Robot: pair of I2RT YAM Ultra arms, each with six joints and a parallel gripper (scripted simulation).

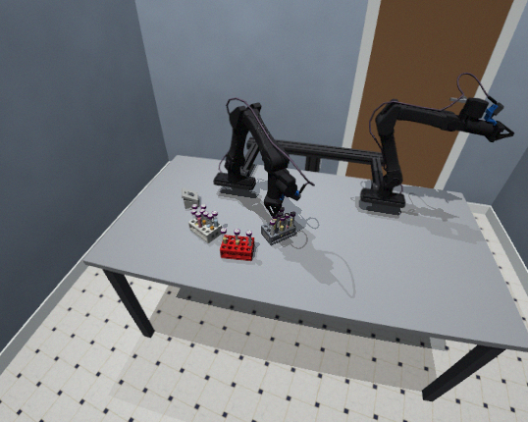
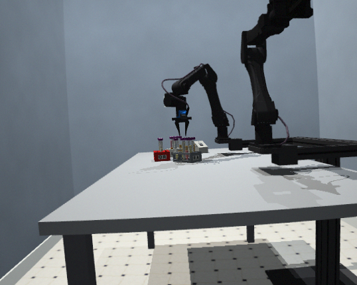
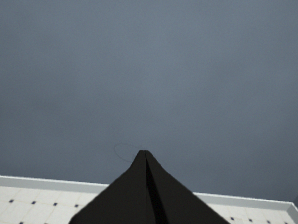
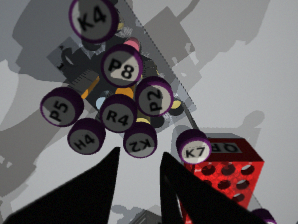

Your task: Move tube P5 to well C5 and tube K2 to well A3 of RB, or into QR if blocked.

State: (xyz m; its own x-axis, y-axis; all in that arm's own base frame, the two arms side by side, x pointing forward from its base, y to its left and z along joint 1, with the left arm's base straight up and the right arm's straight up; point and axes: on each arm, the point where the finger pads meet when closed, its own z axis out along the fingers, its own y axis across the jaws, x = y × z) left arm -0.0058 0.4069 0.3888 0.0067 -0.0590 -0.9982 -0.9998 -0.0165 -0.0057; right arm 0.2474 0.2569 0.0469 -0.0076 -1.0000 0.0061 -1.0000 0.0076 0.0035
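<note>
Right gripper [image 1: 273, 211] [image 2: 182, 135] [image 4: 141, 151]: parted partway, nothing grasped, poised above the caps. I would align both tips about K2 before descending, since a skewed drop could land on its cap.

K2 [image 4: 140, 141]: probable target, upright in grey RA [image 1: 274, 237] [image 2: 196, 157] [image 4: 191, 118]. Neighbours R4 [image 4: 118, 114] and H4 [image 4: 86, 136] crowd it; keep my opening narrow, grip below the cap, lift straight.

P5 [image 4: 61, 107]: also in RA, yet to be delivered.

QR [image 1: 237, 254] [image 2: 156, 156] [image 4: 252, 155]: red, beside RA; fallback if a well is blocked.

RB [image 1: 199, 233]: white, beyond QR; well A3 awaits K2.

Left gripper [image 1: 510, 133] [image 3: 144, 151]: clenched on nothing, well apart.
</note>
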